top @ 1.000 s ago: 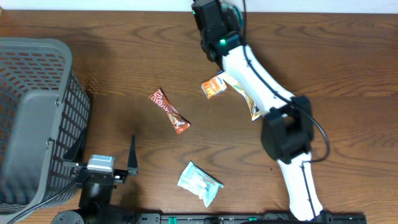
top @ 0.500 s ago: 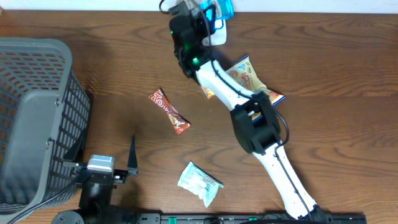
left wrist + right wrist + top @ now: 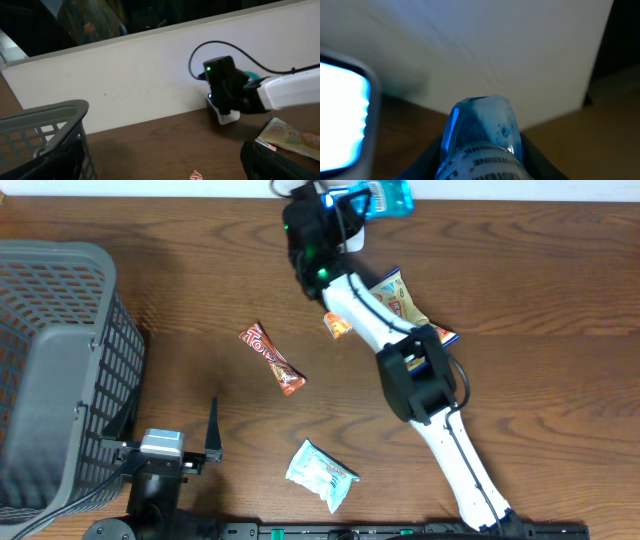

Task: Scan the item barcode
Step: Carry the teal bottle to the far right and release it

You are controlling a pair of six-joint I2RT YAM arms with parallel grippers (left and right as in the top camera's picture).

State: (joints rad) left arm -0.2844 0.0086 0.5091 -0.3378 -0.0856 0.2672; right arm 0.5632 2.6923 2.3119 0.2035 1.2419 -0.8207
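One held bottle [image 3: 388, 198], four loose packets [image 3: 271, 361] [image 3: 337, 327] [image 3: 398, 297] [image 3: 320, 474]

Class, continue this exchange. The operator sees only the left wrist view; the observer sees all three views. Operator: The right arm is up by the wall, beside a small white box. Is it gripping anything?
Observer: Yes. In its own wrist view the right gripper is shut on a blue bottle.
Operator: Is anything close to that bottle?
Observer: A bright lit panel glows at the left edge of that view, beside the bottle.
Operator: What else lies outside my frame?
Observer: In the overhead view, a white and teal packet lies on the table, on the side nearest the robot.
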